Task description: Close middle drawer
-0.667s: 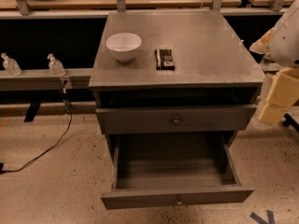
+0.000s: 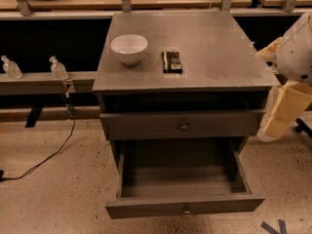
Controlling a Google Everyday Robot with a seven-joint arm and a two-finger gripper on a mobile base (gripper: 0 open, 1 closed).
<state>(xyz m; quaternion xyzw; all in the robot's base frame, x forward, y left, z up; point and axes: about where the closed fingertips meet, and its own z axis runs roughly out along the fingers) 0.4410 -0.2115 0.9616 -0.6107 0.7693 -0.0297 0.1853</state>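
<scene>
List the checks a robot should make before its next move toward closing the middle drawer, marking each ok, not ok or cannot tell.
1. Middle drawer is pulled far out and needs pushing: ok.
2. Nothing inside it to jam the slide: ok, no object shows in it.
3. Gripper is lined up with the drawer's front: not ok. It hangs right of the cabinet, level with the upper drawer.
4. Gripper is free of any load: cannot tell.
5. Bowl and dark packet sit back from the cabinet top's front edge: ok.
6. Floor cable is clear of the drawer: ok, it lies to the left.
</scene>
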